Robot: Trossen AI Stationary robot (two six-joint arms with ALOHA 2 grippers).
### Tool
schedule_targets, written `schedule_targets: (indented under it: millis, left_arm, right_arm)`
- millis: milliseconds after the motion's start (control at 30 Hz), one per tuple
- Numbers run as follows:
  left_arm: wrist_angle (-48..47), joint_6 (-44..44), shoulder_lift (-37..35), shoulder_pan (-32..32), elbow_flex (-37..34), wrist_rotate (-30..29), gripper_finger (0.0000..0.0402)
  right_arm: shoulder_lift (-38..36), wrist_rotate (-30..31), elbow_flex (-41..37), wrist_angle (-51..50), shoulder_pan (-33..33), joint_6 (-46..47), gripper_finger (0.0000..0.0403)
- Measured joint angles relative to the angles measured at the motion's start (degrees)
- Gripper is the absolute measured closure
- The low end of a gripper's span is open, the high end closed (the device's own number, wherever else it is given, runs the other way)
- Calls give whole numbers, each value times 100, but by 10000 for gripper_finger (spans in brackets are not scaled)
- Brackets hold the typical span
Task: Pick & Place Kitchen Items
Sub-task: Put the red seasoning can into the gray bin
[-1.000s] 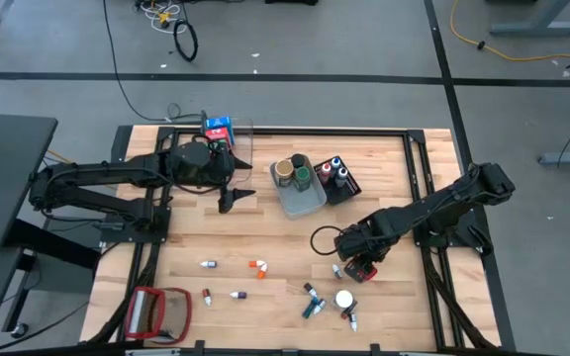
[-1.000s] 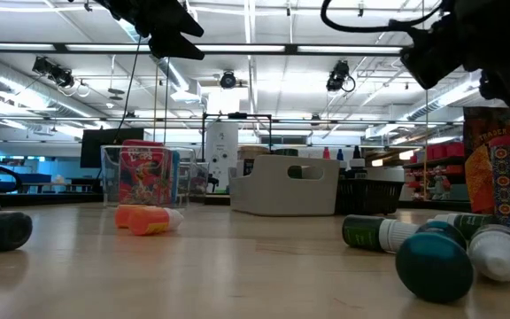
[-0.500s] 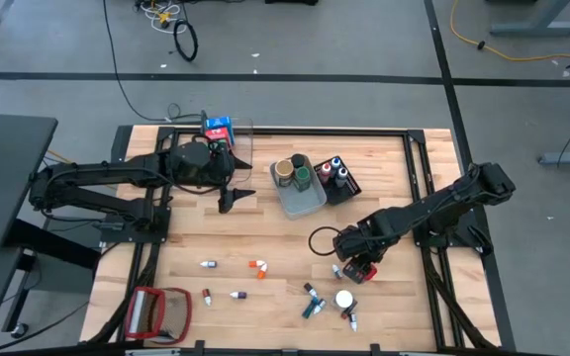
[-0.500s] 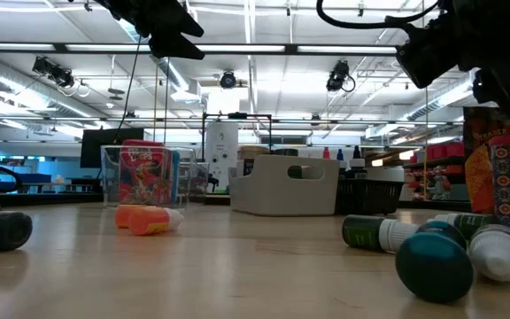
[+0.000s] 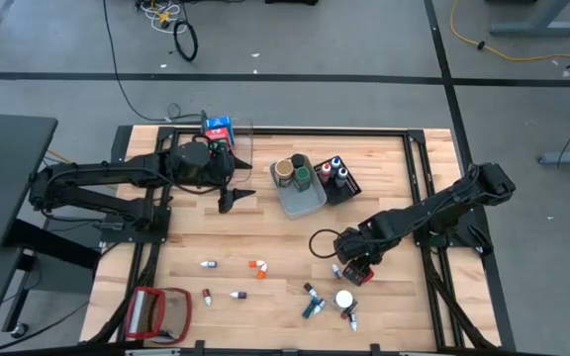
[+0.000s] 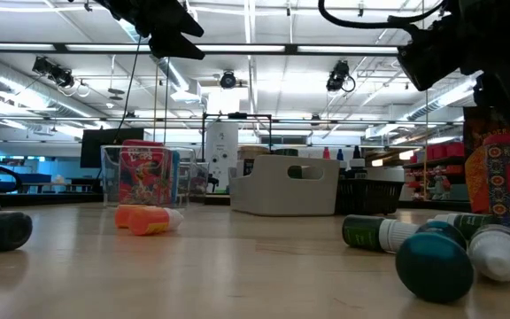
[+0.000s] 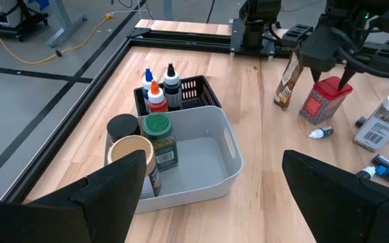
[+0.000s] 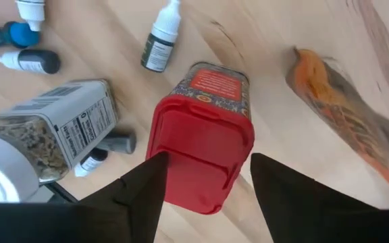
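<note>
Red is the lid of the square spice tin (image 8: 204,158) that stands upright on the wooden table (image 5: 265,237) between the two fingers of my right gripper (image 8: 204,179); the fingers stand on either side of the lid, and I cannot tell if they press it or are just apart from it. Just beside the tin stands one orange flat packet (image 7: 288,77), and near it one clear spice jar with a white lid (image 8: 42,135) stands upright and one small white dropper bottle (image 8: 161,44) lies on the wood. My left gripper (image 5: 234,188) hangs above the table with its fingers spread wide and holds nothing. In front of it, the grey plastic bin (image 7: 201,158) holds three round jars: one black-lidded (image 7: 123,126), one tan-lidded (image 7: 132,150), one green-lidded (image 7: 159,131). The black mesh bin (image 7: 191,91) touching it holds three tiny bottles, with blue, red and black caps. One blue carton (image 5: 218,127) stands in the clear bin (image 5: 242,133) at the far edge.
</note>
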Motion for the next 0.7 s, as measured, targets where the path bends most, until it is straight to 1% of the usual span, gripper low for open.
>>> schedule_targets:
  millis: [67, 233, 400, 467, 633, 700]
  left_arm:
    - [-2, 0, 0, 1, 0, 0, 46]
    - [-2, 0, 0, 0, 0, 0, 46]
    - [-4, 0, 0, 1, 0, 0, 46]
    - [-4, 14, 0, -1, 0, 0, 46]
    - [-2, 109, 0, 0, 0, 0, 46]
    - [-4, 92, 0, 0, 0, 0, 46]
  right_arm:
    - [2, 9, 0, 27, -2, -191, 170]
    - [4, 26, -2, 23, -2, -204, 151]
    - [6, -38, -4, 27, -2, 122, 134]
    - [12, -157, -11, 32, -15, 63, 127]
    - [13, -212, -11, 29, -41, -58, 124]
    - [13, -112, -11, 29, -48, -50, 127]
